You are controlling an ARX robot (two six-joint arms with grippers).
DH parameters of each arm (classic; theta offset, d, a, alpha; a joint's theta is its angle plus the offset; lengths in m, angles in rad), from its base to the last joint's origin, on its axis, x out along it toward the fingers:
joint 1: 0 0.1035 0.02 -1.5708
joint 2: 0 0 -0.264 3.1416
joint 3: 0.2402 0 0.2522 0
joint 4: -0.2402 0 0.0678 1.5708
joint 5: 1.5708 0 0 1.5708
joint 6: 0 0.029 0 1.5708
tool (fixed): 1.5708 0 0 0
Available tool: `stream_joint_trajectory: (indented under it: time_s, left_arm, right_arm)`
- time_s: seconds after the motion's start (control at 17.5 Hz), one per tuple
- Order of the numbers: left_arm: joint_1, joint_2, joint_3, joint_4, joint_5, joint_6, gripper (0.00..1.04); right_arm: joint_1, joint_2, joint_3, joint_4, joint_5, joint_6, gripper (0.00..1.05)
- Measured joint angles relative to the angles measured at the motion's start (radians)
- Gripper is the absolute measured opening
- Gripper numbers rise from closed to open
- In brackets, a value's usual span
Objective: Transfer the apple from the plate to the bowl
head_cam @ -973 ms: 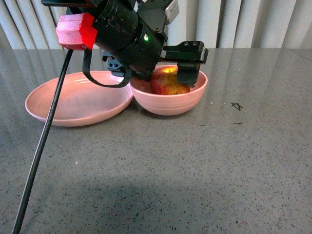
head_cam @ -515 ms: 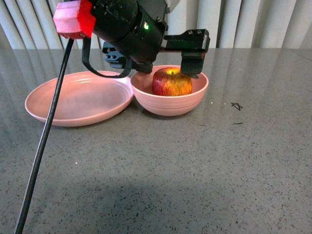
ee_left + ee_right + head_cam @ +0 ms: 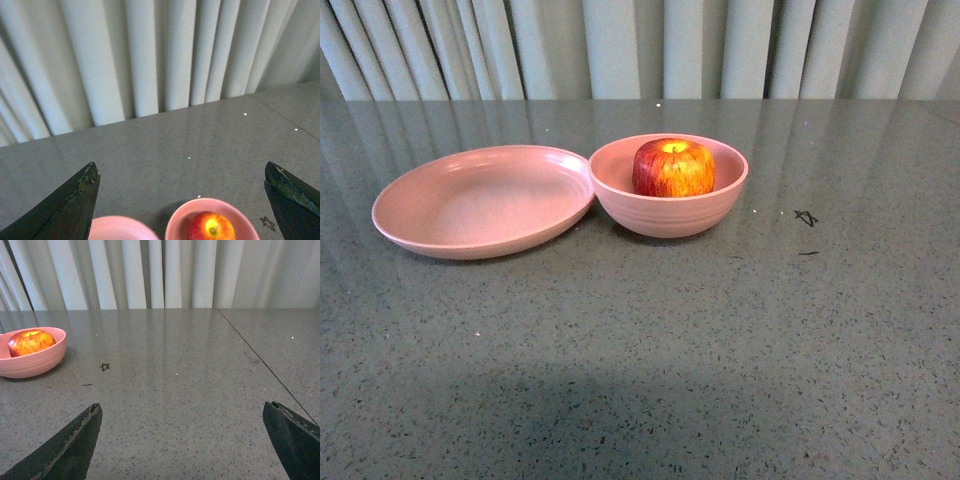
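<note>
Jaws of the left gripper (image 3: 180, 200) spread wide with nothing between them, dark fingertips (image 3: 70, 207) at both lower corners of the left wrist view, held high above the desk (image 3: 720, 340) and looking down on the dishes. Jaws of the right gripper (image 3: 182, 440) likewise parted and empty, low over bare grey stone well to the side of the bowl. No arm in the front view. Between the left tips, far below: apple (image 3: 673, 168), red with yellow streaks, sitting upright inside the bowl (image 3: 670, 215), stem dimple up, top rising just above the rim. Bowl deep, pink, faintly ridged on its outer wall, standing on the desk near the middle of the front view. Plate (image 3: 420, 215) just beside it on the left, shallow, pink and bare, rim touching or all but touching the bowl's rim; hard to tell which. Small dark scribble mark (image 3: 805, 217) on the desk to the right of the bowl, with a short dark streak (image 3: 807, 253) nearer the camera. Thin seam (image 3: 260, 360) crossing the desktop in the right wrist view. Pale pleated curtain (image 3: 640, 45) along the far edge of the desk.
</note>
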Motion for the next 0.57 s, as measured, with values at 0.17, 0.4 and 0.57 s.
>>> stream_joint_trajectory:
  time_s: [0.17, 0.4, 0.57]
  left_arm:
    - [0.050, -0.271, -0.274, 0.119, -0.266, -0.003, 0.75]
    - [0.194, -0.554, -0.645, 0.193, -0.201, -0.006, 0.35]
    - [0.211, -0.595, -0.741, 0.217, -0.159, -0.006, 0.17]
  right_arm:
    - [0.000, 0.000, 0.000, -0.001, 0.000, 0.000, 0.98]
    - [0.000, 0.000, 0.000, 0.000, -0.001, 0.000, 0.98]
    - [0.000, 0.000, 0.000, 0.000, 0.000, 0.000, 0.98]
